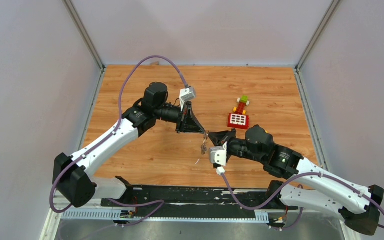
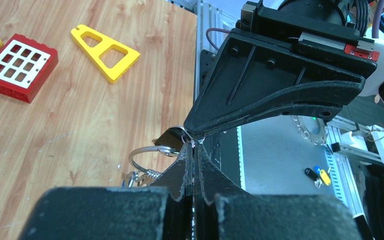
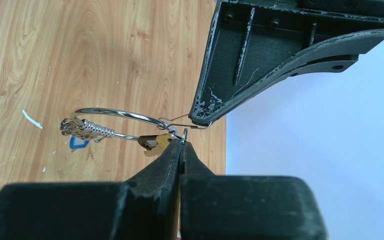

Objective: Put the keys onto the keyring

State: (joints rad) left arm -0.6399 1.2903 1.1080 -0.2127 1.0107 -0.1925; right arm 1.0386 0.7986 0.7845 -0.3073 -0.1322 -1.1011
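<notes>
Both grippers meet tip to tip above the middle of the table. My left gripper (image 1: 200,129) is shut on the thin wire end of the keyring (image 3: 115,114), a silver loop that also shows in the left wrist view (image 2: 144,152). A coil and small silver keys (image 3: 87,127) and a blue tag (image 3: 78,143) hang on it. My right gripper (image 3: 182,143) is shut on a small ring at the dark head of the key (image 3: 155,141), right beside the loop. The key's black head also shows in the left wrist view (image 2: 171,137). The bunch dangles between the grippers (image 1: 204,148).
A red window block (image 1: 238,120) and a small stack of red, yellow and green toy blocks (image 1: 241,104) lie on the table behind the right arm. A yellow triangular toy frame (image 2: 105,46) lies near them. The table's middle is well below the grippers.
</notes>
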